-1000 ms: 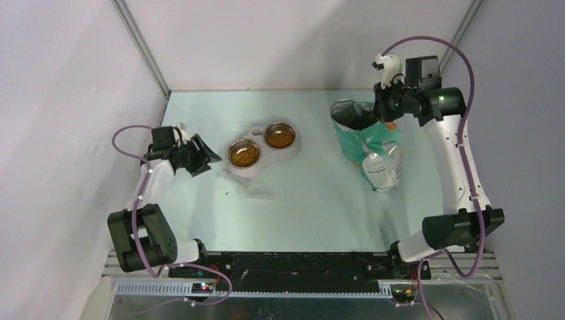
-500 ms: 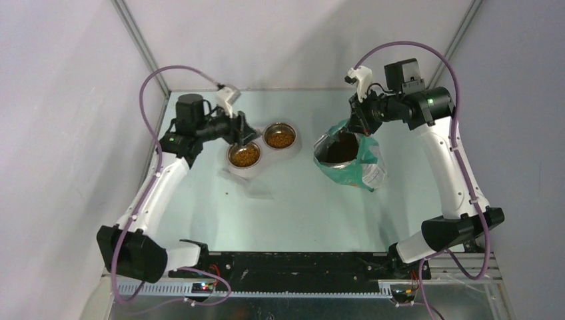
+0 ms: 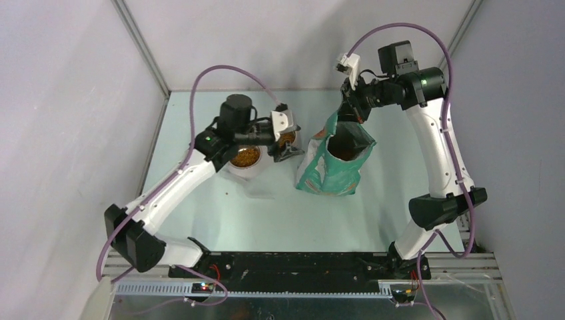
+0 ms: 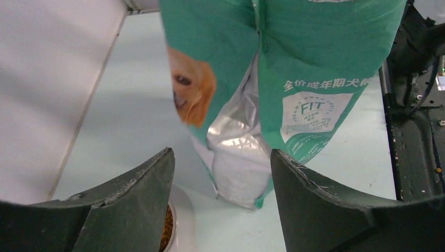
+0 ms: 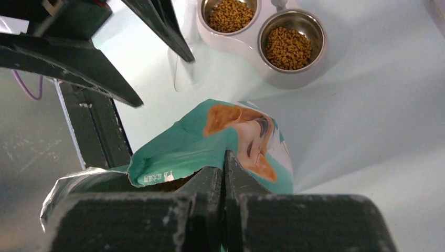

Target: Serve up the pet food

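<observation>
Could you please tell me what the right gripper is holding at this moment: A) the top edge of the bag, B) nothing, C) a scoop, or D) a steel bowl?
A: the right gripper has its jaws shut on the rim of the bag.

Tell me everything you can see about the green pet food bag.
The bag is teal-green film with white label panels, a printed dog face and a silvery side gusset. It stands on the table beside the double bowl, its top open. The right end effector pinches its upper rim; the open left end effector faces it, seemingly without touching.
</observation>
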